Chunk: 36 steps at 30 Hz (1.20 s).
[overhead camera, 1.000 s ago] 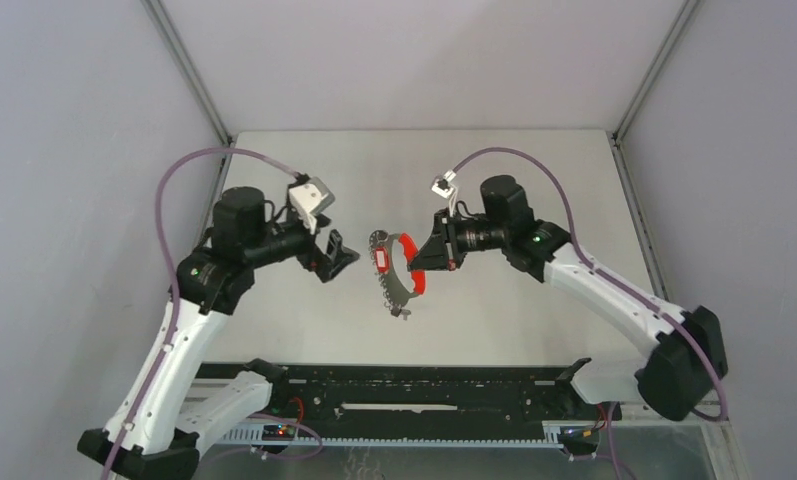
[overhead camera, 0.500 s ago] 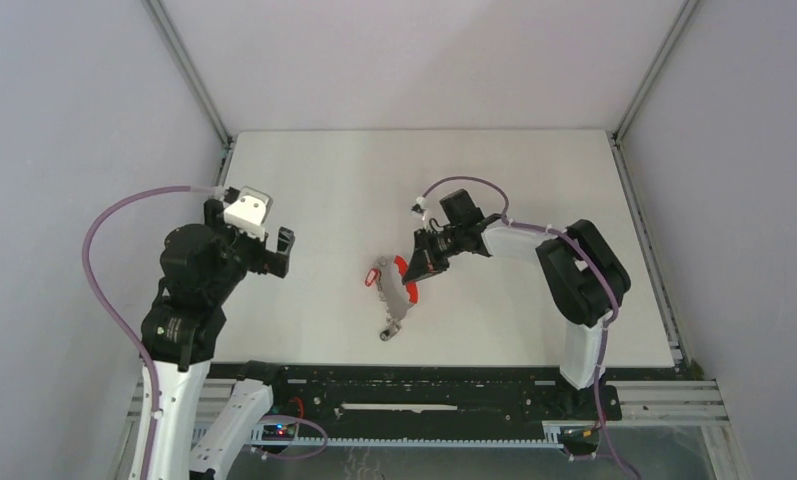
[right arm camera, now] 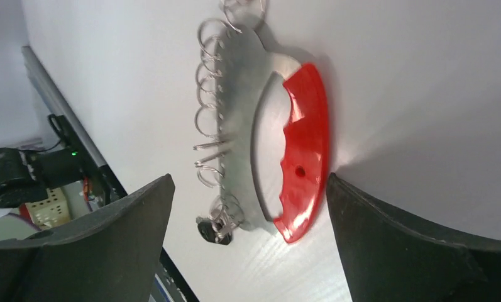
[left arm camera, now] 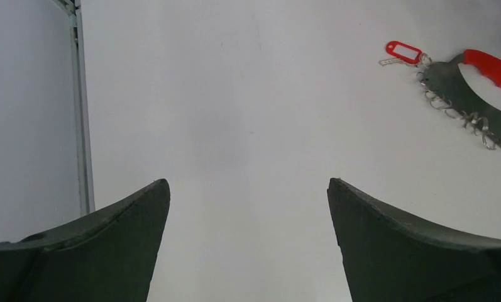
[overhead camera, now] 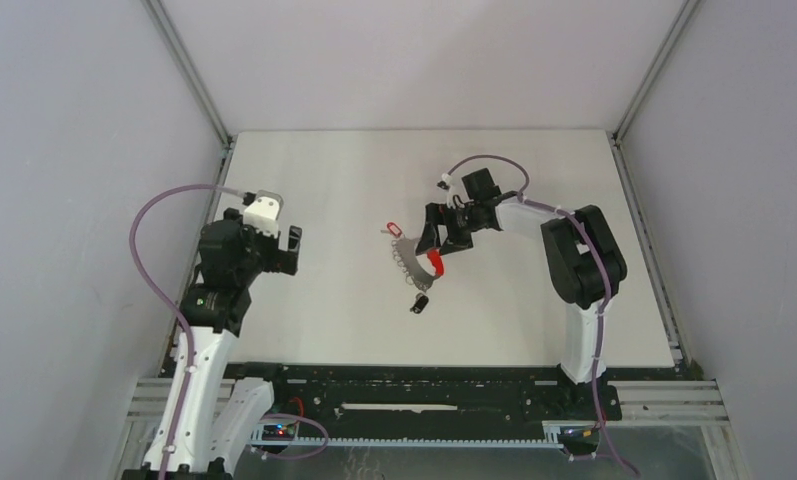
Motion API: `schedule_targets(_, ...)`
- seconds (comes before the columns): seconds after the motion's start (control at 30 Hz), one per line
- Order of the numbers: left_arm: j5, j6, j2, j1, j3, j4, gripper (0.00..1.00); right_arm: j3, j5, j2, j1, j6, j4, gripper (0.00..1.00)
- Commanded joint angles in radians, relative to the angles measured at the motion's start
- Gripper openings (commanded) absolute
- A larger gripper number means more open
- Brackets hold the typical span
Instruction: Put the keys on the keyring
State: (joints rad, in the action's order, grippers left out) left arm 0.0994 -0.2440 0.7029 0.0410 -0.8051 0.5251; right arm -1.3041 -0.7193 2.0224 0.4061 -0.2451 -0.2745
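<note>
Wht table [overhead camera: 324,180], grey walls [overhead camera: 74,150], metal corner rails [overhead camera: 189,75].

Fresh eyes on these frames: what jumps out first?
The keyring, a red arc plus a silver plate with a row of loops, lies in the middle of the table, between the open fingers of the right gripper. A red-tagged key sits at its far end and a black-headed key at its near end. The left gripper is open too, well off to the left.

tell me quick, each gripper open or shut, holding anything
Left gripper: open, holding nothing.
Right gripper: open, one finger on each side of the keyring, not clamped on it.
</note>
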Motion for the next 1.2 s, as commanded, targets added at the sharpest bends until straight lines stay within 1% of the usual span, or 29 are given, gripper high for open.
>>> schedule_targets(0.0,0.024,0.031,0.037,-0.036,0.065,-0.156,1.0,0.018,0.145,-0.11,-0.013,0.087,-0.115,1.0)
schedule_targets(0.03,0.027,0.033,0.05,-0.038,0.08,-0.185,1.0,0.037,0.166,-0.147,-0.019,0.092,-0.117,1.0)
schedule_targets(0.07,0.03,0.037,0.065,-0.069,0.095,-0.224,1.0,0.064,0.196,-0.197,-0.024,0.097,-0.112,1.0)
schedule_targets(0.17,0.034,0.077,0.121,-0.121,0.151,-0.369,1.0,0.196,0.354,-0.394,-0.053,0.087,-0.037,1.0)
schedule_targets(0.27,0.042,0.123,0.19,-0.161,0.204,-0.528,1.0,0.348,0.584,-0.616,-0.112,0.05,0.067,1.0)
schedule_targets(0.37,0.046,0.143,0.236,-0.168,0.29,-0.72,1.0,0.51,0.901,-0.803,-0.16,-0.01,0.187,1.0)
schedule_targets(0.4,0.055,0.146,0.245,-0.169,0.321,-0.808,1.0,0.564,0.972,-0.857,-0.173,-0.013,0.245,1.0)
schedule_targets(0.47,0.071,0.17,0.261,-0.168,0.397,-0.966,1.0,0.661,1.04,-0.95,-0.209,0.0,0.376,1.0)
schedule_targets(0.57,0.129,0.223,0.304,-0.168,0.497,-1.179,1.0,0.761,1.087,-0.971,-0.261,0.038,0.508,1.0)
schedule_targets(0.6,0.167,0.195,0.325,-0.168,0.513,-1.198,1.0,0.772,1.09,-0.955,-0.281,0.051,0.525,1.0)
schedule_targets(0.63,0.177,0.187,0.345,-0.167,0.534,-1.23,1.0,0.775,1.103,-0.936,-0.291,0.061,0.536,1.0)
schedule_targets(0.67,0.166,0.186,0.368,-0.168,0.566,-1.313,1.0,0.781,1.11,-0.915,-0.299,0.068,0.555,1.0)
schedule_targets(0.73,0.144,0.183,0.419,-0.17,0.655,-1.532,1.0,0.811,1.101,-0.882,-0.315,0.093,0.624,1.0)
schedule_targets(0.77,0.135,0.189,0.445,-0.17,0.68,-1.607,1.0,0.83,1.103,-0.867,-0.324,0.096,0.66,1.0)
schedule_targets(0.8,0.113,0.199,0.453,-0.17,0.691,-1.652,1.0,0.852,1.092,-0.857,-0.337,0.094,0.705,1.0)
schedule_targets(0.87,0.09,0.201,0.439,-0.171,0.706,-1.648,1.0,0.91,1.024,-0.855,-0.361,0.106,0.818,1.0)
schedule_targets(0.9,0.084,0.204,0.439,-0.17,0.717,-1.68,1.0,0.94,0.99,-0.852,-0.371,0.116,0.887,1.0)
schedule_targets(0.97,0.037,0.224,0.45,-0.171,0.742,-1.734,1.0,0.968,0.966,-0.823,-0.386,0.131,0.97,1.0)
schedule_targets(1.0,0.01,0.229,0.476,-0.171,0.761,-1.797,1.0,0.983,0.949,-0.807,-0.394,0.131,1.011,1.0)
schedule_targets(1.03,0.006,0.236,0.541,-0.17,0.791,-1.926,1.0,1.001,0.899,-0.788,-0.398,0.136,1.048,1.0)
schedule_targets(1.07,0.002,0.237,0.605,-0.168,0.798,-2.027,1.0,1.033,0.868,-0.765,-0.398,0.152,1.119,1.0)
schedule_targets(1.1,-0.005,0.237,0.589,-0.167,0.799,-2.0,1.0,1.083,0.823,-0.735,-0.398,0.176,1.23,1.0)
schedule_targets(1.13,-0.015,0.237,0.555,-0.166,0.786,-1.925,1.0,1.161,0.758,-0.681,-0.397,0.212,1.444,1.0)
schedule_targets(1.17,-0.019,0.234,0.539,-0.165,0.762,-1.851,1.0,1.198,0.783,-0.641,-0.373,0.235,1.564,1.0)
